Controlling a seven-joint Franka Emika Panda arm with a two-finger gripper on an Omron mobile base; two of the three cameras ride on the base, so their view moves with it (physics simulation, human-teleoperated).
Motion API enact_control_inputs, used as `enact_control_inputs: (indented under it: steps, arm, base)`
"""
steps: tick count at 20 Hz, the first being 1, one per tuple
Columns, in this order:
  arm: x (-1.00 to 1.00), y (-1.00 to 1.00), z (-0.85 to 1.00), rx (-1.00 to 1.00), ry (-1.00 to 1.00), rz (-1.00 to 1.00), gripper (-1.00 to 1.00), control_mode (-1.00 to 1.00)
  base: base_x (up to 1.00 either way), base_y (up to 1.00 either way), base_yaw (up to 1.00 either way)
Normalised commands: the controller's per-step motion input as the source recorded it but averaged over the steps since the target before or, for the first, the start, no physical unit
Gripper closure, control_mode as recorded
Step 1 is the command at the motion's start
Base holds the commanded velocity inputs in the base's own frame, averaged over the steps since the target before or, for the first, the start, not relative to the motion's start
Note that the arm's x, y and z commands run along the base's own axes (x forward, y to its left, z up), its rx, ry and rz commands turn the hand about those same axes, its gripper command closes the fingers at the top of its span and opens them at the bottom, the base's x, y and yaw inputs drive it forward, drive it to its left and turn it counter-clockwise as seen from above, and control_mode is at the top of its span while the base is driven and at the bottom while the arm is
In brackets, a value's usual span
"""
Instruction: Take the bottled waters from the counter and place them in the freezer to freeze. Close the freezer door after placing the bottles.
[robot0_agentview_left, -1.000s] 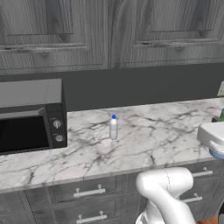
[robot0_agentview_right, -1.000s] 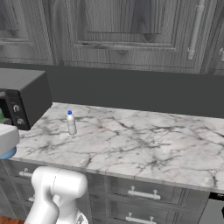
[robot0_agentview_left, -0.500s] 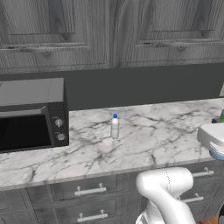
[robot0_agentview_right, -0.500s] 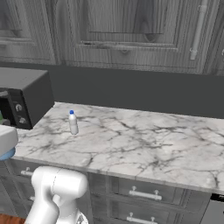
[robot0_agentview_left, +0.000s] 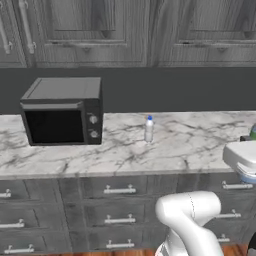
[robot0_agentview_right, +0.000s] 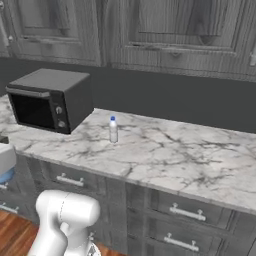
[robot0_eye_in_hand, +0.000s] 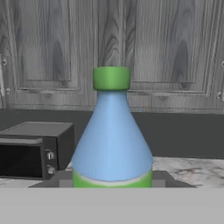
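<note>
A blue bottled water (robot0_eye_in_hand: 111, 144) with a green cap stands upright between my fingers, and my gripper (robot0_eye_in_hand: 111, 180) is shut on its lower body. Its green band (robot0_agentview_left: 253, 132) peeks in at the right edge of the left base view, above my white hand. The other bottled water (robot0_agentview_left: 148, 129) (robot0_agentview_right: 113, 130), pale with a blue cap, stands upright on the white marble counter (robot0_agentview_left: 195, 145) (robot0_agentview_right: 175, 162), to the right of the microwave. The freezer and its door are out of view.
A dark microwave (robot0_agentview_left: 62, 112) (robot0_agentview_right: 50, 100) sits on the counter's left part. Dark grey wall cabinets (robot0_agentview_left: 125, 30) hang above, and drawers with silver handles (robot0_agentview_left: 120, 190) run below. Wooden floor (robot0_agentview_right: 15, 235) lies in front of the drawers.
The whole picture has shifted: the base has backed away from the counter, so the whole microwave and more of the drawer fronts and floor now show. The pale bottle stays where it stood.
</note>
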Motion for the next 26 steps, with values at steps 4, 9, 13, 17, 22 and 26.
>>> enact_control_inputs:
  steps: [4,9,13,17,22,26]
  arm:
    - [0.0,0.0,0.0,0.0,0.0,0.0,1.0,1.0]
    - [0.0,0.0,0.0,0.0,0.0,0.0,1.0,1.0]
    - [0.0,0.0,0.0,0.0,0.0,0.0,1.0,1.0]
    - [0.0,0.0,0.0,0.0,0.0,0.0,1.0,1.0]
    - [0.0,0.0,0.0,0.0,0.0,0.0,1.0,1.0]
    - [0.0,0.0,0.0,0.0,0.0,0.0,1.0,1.0]
  base:
    - [-0.52,0.69,0.39]
    - [-0.39,0.96,0.47]
    - [-0.36,1.0,0.44]
    - [-0.16,1.0,0.35]
    - [-0.02,1.0,0.22]
    - [-0.06,1.0,0.12]
